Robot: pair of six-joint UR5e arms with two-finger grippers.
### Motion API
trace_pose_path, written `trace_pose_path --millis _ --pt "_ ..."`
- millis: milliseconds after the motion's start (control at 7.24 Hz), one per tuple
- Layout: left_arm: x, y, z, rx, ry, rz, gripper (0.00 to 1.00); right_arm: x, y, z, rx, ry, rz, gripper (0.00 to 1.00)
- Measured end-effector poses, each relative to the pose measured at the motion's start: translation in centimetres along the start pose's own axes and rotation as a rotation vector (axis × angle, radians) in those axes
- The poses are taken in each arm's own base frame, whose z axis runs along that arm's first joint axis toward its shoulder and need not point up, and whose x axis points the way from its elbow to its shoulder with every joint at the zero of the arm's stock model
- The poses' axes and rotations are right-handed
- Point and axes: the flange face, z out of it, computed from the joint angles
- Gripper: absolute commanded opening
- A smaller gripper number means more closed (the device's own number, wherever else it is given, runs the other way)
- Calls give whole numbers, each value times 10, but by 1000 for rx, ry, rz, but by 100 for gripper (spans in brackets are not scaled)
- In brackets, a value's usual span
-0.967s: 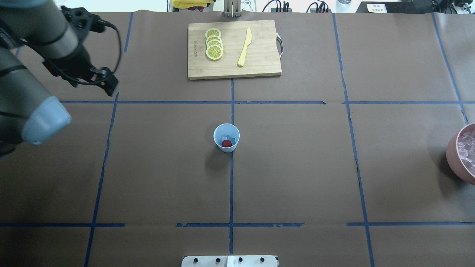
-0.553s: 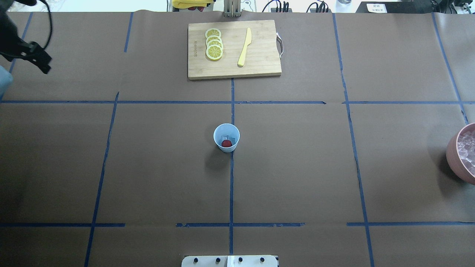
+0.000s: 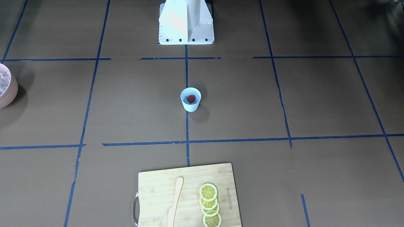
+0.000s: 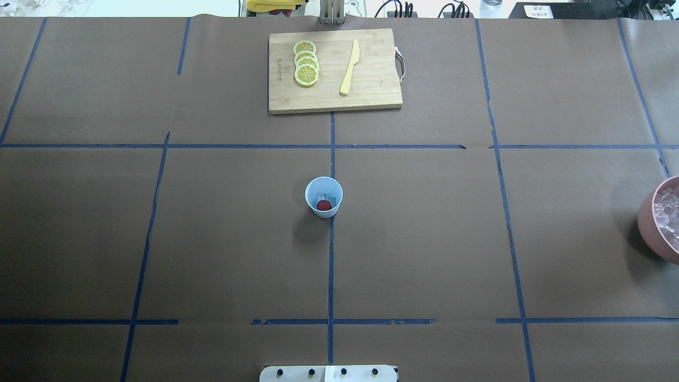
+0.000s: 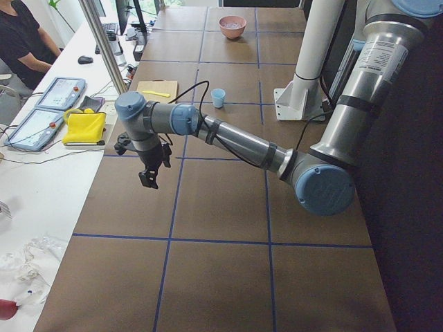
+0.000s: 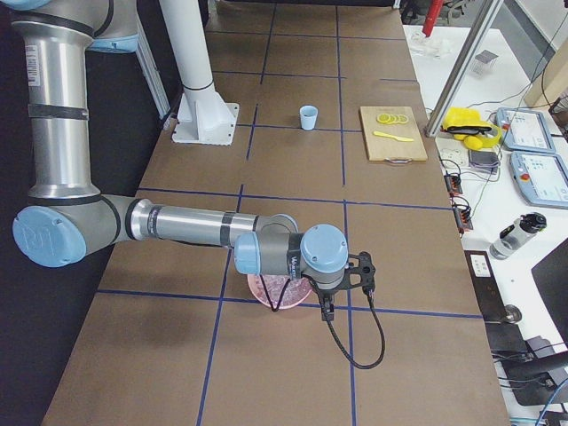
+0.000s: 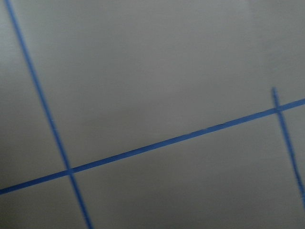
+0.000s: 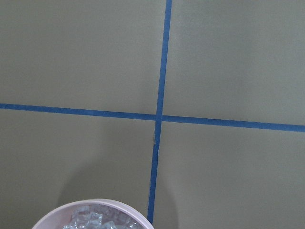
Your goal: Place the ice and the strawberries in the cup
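The pale blue cup [image 4: 323, 197] [image 3: 190, 100] stands upright at the middle of the table. One dark-red strawberry [image 4: 323, 205] [image 3: 191, 98] lies inside it. Ice [image 4: 669, 212] [image 8: 90, 220] fills the pink bowl [image 4: 650, 223] [image 3: 9, 91] at the table's right end. I cannot tell whether ice lies in the cup. My left gripper [image 5: 149, 178] hangs above the table's left end, far from the cup; it is open. My right gripper [image 6: 325, 309] hovers beside the pink bowl [image 6: 282, 291], also open. Neither wrist view shows fingers.
A wooden cutting board [image 4: 371, 90] at the far edge carries lemon slices [image 4: 306, 62] and a yellow knife [image 4: 349, 67]. The robot's white base [image 3: 186, 22] stands at the near edge. A person [image 5: 21, 34] sits beyond a side table holding tablets and a yellow cloth [image 5: 83, 128].
My left arm has swung out of the overhead view to the left. The cup with the strawberry has not moved.
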Motion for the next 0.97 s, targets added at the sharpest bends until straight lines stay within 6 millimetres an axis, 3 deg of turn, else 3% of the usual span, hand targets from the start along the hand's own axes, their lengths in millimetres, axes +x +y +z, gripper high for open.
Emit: trace_pose_path --millis 276,691,967 --pt "-48 36 24 -33 34 -46 100 -3 -3 -3 5 1 -5 99" --pt "-82 94 66 -6 91 -69 100 -4 -2 -4 6 3 -6 99" --pt "-96 114 68 34 93 -75 100 -3 0 -3 4 5 -4 99"
